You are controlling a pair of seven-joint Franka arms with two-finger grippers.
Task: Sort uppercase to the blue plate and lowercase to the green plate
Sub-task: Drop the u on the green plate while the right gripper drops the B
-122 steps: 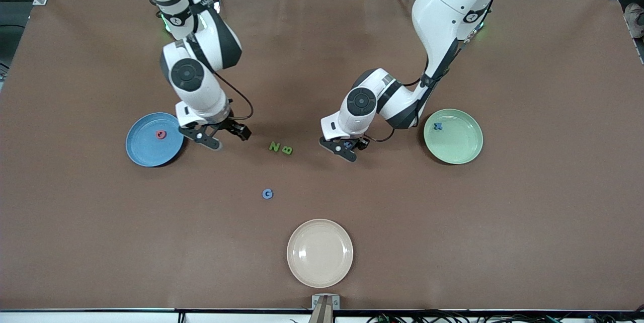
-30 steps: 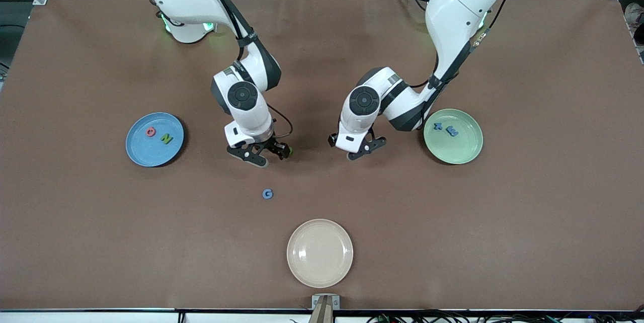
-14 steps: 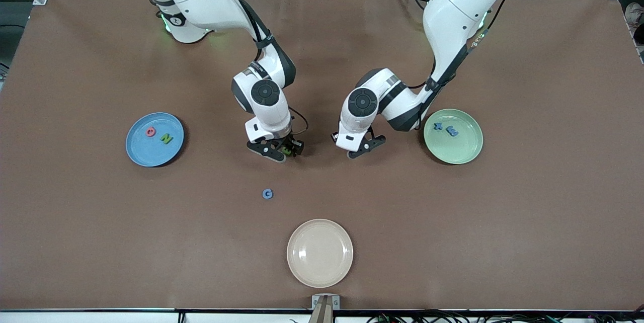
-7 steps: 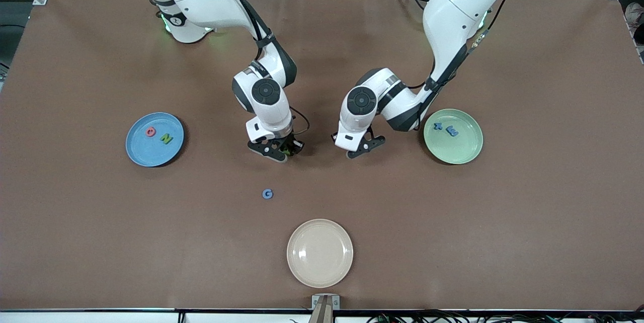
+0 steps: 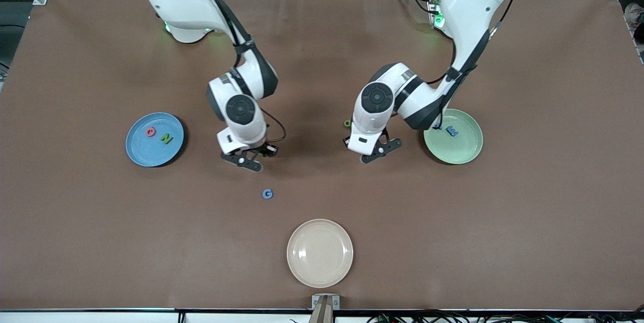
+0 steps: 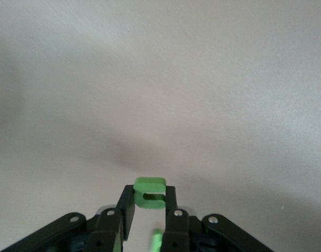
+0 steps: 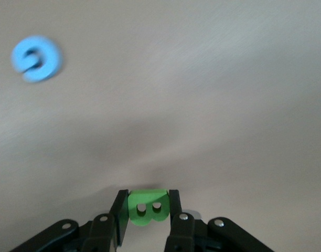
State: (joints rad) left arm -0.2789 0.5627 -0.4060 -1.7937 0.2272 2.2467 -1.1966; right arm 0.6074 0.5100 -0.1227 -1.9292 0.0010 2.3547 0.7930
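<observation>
With the O [image 5: 150, 132] and N [image 5: 166, 139] on the blue plate [image 5: 138, 152] and the m [image 5: 452, 132] on the green plate [image 5: 465, 154], my right tool [image 7: 145, 212] grips the B [image 7: 148, 207] and my left tool [image 6: 148, 212] grips the n [image 6: 149, 192], both above the table [image 5: 528, 212], while the G [image 5: 267, 193] lies unsorted.

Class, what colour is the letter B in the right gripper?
Green; the B shows best in the right wrist view.

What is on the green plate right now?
On the green plate lies a blue m-like letter. The left arm covers the plate's edge beside it, so anything there is hidden.
</observation>
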